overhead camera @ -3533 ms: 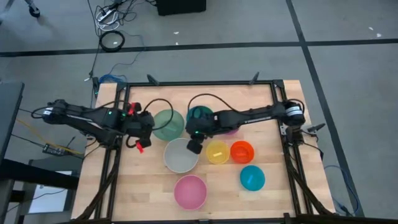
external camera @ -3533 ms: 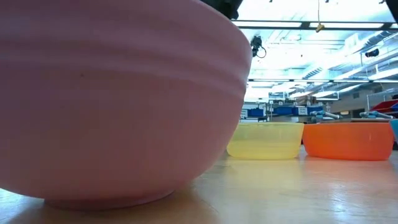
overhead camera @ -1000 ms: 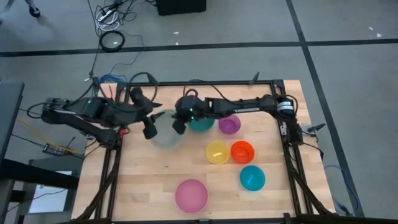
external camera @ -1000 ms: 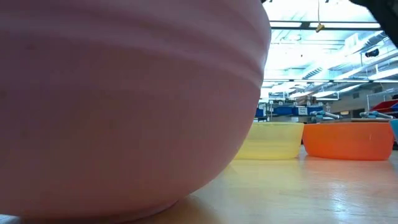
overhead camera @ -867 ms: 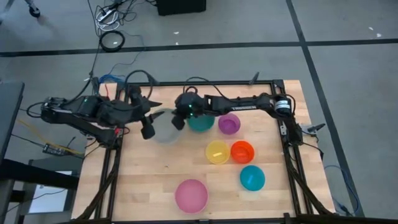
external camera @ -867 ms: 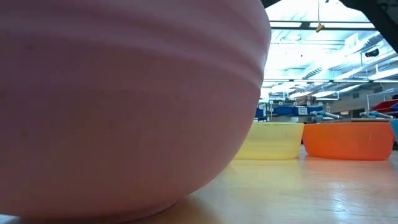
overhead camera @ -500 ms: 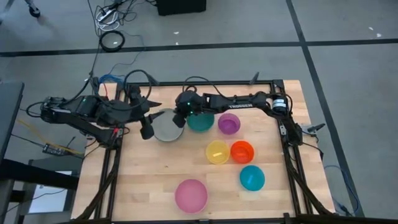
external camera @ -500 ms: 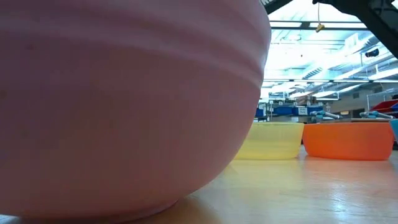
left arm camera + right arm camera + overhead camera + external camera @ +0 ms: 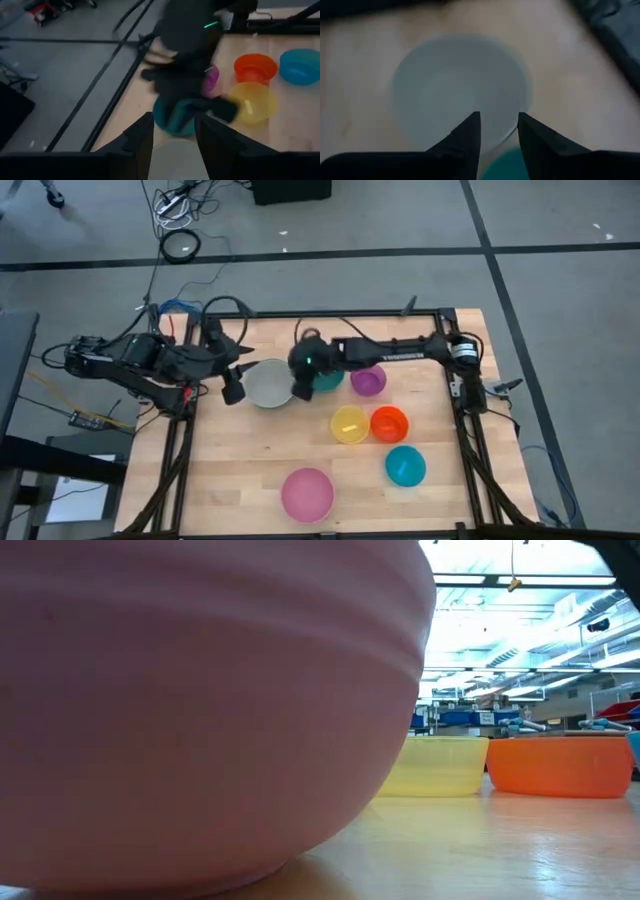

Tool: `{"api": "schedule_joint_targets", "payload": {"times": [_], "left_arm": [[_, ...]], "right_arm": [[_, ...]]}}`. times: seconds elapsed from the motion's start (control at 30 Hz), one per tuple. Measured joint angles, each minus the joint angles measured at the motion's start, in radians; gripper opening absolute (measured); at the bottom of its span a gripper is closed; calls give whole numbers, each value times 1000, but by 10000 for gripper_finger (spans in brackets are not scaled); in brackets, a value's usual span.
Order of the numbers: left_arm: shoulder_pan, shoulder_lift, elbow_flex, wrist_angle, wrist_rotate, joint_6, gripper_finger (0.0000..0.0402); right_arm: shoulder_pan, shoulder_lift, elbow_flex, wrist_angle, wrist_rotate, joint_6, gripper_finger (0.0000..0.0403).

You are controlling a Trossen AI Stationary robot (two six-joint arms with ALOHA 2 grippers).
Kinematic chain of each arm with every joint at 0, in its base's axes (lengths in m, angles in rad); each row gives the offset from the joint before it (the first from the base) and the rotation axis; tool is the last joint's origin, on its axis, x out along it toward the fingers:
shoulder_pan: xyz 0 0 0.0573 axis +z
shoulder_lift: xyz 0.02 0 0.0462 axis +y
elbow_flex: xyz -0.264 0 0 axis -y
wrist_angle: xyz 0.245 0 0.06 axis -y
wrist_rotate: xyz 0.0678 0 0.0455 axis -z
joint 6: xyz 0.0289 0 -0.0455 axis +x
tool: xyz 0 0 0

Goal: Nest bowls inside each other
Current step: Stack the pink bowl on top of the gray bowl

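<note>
High view: I see right hand (image 9: 303, 388) fingers apart over white-grey bowl (image 9: 266, 384); left hand (image 9: 232, 383) beside it, apart.

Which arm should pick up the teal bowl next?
Right. Its claw hangs open right beside the teal bowl; the left claw sits beyond the white-grey bowl, farther away.

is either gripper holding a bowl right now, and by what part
Nothing is held. The right gripper stands open above the white-grey bowl, its rim showing in the gap; the left gripper, also open, hangs beside the same bowl.
</note>
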Motion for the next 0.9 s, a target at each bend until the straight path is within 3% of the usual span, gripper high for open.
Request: {"api": "schedule_joint_targets", "payload": {"times": [0.07,0.27,0.53,0.9], "left_arm": [[0,0,0,-40,0,-25,152],[0,0,0,-114,19,-92,152],[-57,0,-28,-111,123,-166,152],[-182,1,-86,-104,129,-295,152]], "right_arm": [[38,-30,0,-118,-55,16,118],[138,-45,-2,-375,-375,226,123],[286,21,-2,-293,-358,328,138],[332,67,-2,-273,-407,406,164]]}}
